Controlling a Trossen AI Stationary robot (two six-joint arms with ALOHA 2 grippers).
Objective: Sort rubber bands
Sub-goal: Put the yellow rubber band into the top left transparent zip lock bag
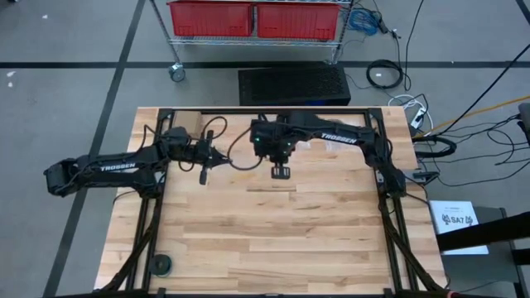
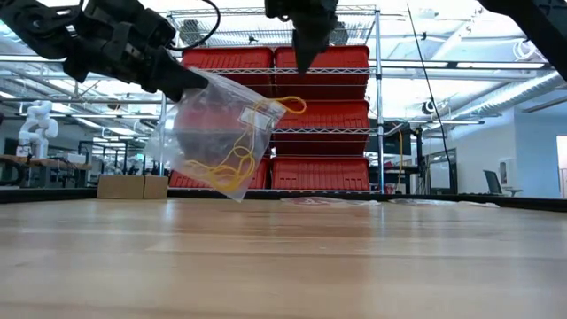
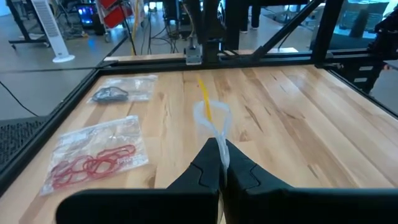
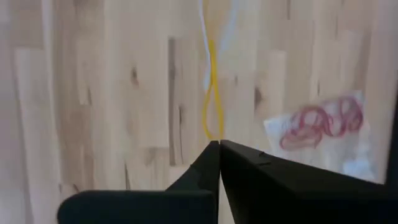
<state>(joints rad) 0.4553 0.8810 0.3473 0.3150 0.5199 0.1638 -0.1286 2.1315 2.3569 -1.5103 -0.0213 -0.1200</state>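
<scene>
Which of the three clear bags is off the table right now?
The bag with yellow rubber bands: the left gripper holds it up in the air. The bag of red bands and the bag of dark bands lie flat on the table.

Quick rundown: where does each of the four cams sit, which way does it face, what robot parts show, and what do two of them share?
High: overhead, straight down on the wooden table; both arms.
Low: table height, facing red shelf bins; left gripper holding a clear plastic bag of yellow rubber bands.
Left wrist: forward past shut fingers pinching that bag; flat bag of red rubber bands beyond.
Right wrist: down past shut fingers; yellow band.
Shared: both wrists see the red bag.
</scene>
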